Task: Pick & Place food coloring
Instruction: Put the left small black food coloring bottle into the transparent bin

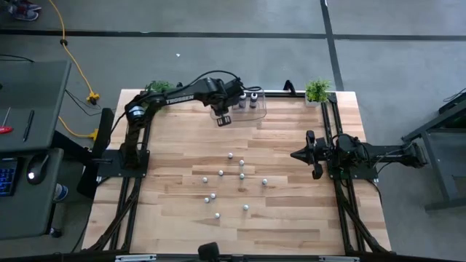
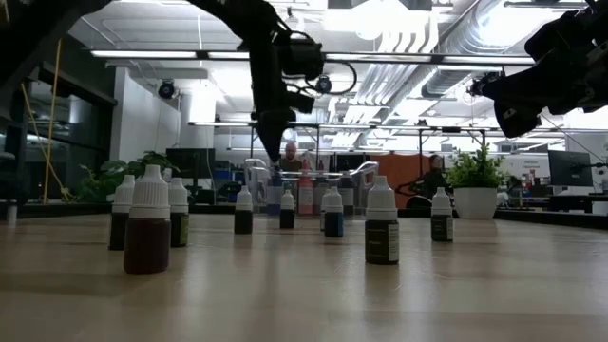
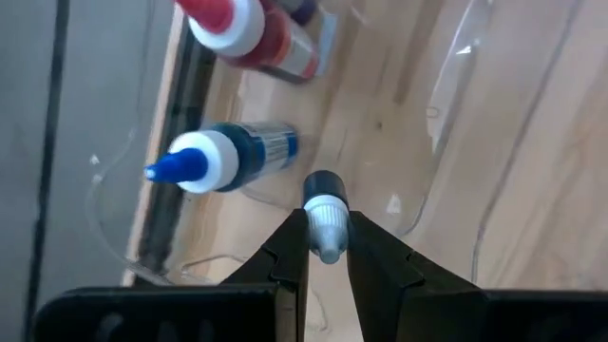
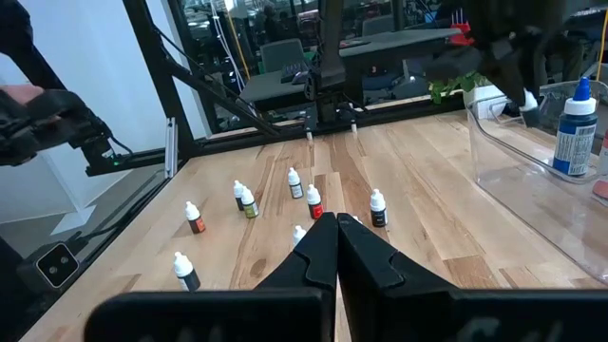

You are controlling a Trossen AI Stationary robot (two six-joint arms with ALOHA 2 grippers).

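Observation:
My left gripper (image 3: 328, 228) is shut on a small dark food coloring bottle with a whitish cap (image 3: 325, 201), over the clear plastic bin (image 1: 242, 109) at the table's far edge. Three larger bottles stand on the bin's floor, a blue one (image 3: 233, 160), a red one (image 3: 255, 36) and a dark purple one. Several small white-capped bottles (image 1: 230, 155) stand upright on their bases mid-table. My right gripper (image 4: 335, 237) waits shut at the table's right side, holding nothing. My left gripper pinches the small bottle's whitish cap (image 3: 327, 220) between its two fingers (image 3: 290, 249). The fingers come from above, slanting down. The dark body (image 3: 323, 182) hangs below the fingertips, over the bin's floor near the blue bottle.
Two small potted plants (image 1: 317, 90) (image 1: 159, 87) stand at the far corners. The bin's clear walls (image 3: 456, 142) rise around the bottles inside. Bare wood lies between the bin and the scattered bottles (image 1: 242, 175), and along the near edge.

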